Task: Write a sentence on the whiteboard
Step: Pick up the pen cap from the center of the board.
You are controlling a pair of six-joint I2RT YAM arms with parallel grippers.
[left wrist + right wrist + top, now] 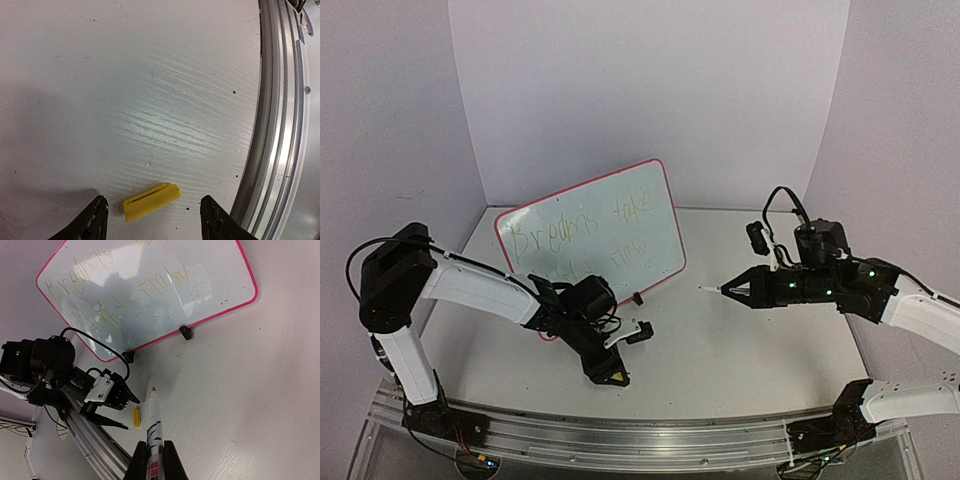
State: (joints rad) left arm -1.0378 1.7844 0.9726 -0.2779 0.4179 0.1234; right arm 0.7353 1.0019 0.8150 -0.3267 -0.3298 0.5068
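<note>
**Loose cap, unbraced board: two ways this slips**

Top view first. The whiteboard (pixel 590 225) stands tilted at centre table on its clip feet, with faint yellow lettering across it. The left gripper (pixel 613 376) hangs low over the table at the board's 6 o'clock. The right gripper (pixel 730 290) sits off at the board's 3 o'clock, pinching a marker (pixel 708 289) whose tip points at the board but is well apart from it.

Left wrist now. The fingers are spread wide and a yellow cap (pixel 151 201) lies flat between them, touching neither. The metal rail (pixel 280 125) curves past at 3 o'clock, near the cap. The danger is that a skewed close nudges the cap instead of gripping it, and it skids toward the rail.

Right wrist. The jaws are clamped on the marker barrel, with the bare tip aimed toward 12 o'clock, where the board fills the top of the view. Nothing braces the board. My read is that a firm stroke could push it back on those small feet, and the line would smear or skip. Yellow ink on glossy white also reads weakly, so light pressure may leave nothing legible.
</note>
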